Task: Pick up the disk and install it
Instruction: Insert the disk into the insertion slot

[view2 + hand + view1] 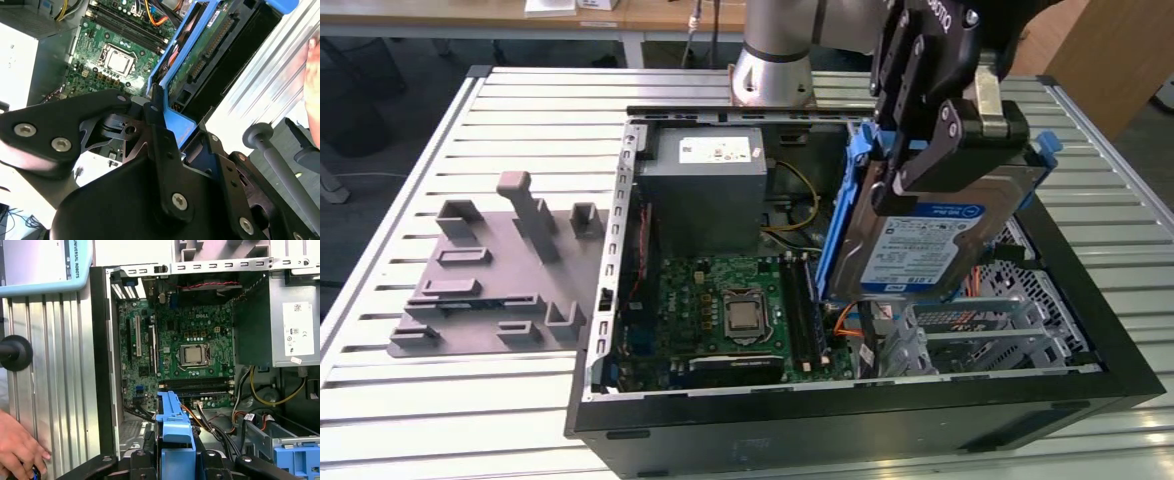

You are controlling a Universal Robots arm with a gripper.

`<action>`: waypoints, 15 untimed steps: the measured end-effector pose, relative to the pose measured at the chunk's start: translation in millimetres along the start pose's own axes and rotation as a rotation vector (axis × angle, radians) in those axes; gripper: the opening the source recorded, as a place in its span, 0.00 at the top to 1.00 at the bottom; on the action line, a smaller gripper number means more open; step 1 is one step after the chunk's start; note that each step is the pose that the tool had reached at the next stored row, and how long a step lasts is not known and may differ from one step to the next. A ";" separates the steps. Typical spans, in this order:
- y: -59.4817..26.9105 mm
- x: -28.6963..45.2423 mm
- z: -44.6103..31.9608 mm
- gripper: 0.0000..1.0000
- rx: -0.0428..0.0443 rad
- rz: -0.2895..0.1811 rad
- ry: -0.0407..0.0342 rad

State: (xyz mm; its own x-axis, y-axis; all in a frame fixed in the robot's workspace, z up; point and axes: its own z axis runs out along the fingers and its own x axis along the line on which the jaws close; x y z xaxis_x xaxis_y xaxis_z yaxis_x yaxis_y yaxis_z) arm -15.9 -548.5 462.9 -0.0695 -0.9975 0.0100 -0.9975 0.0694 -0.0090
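Hand [947,150] clamped on disk [923,250], tilted over open case [854,405], just above drive cage [987,330]. Orange cables [845,320] crowd disk's lower edge; power supply [700,190] well clear inside case.

Bright even light; case [854,425] interior shadowed; grey box [20,60] glares white.

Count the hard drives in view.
1: the disk, gripped by the gripper, held tilted over the open computer case on the exterior view's right side. Others may be hidden inside the silver cage below it.
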 end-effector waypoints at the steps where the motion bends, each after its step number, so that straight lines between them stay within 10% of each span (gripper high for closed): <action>1: -0.3 0.6 0.5 0.64 0.0005 0.000 0.0000; 15: -16.3 5.4 5.7 0.64 0.0015 -0.008 0.0000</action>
State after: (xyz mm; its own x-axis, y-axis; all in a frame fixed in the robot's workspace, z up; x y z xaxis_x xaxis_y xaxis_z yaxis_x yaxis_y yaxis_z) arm 0.1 -555.1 457.4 -0.0618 -0.9980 0.0101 -0.9980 0.0617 -0.0105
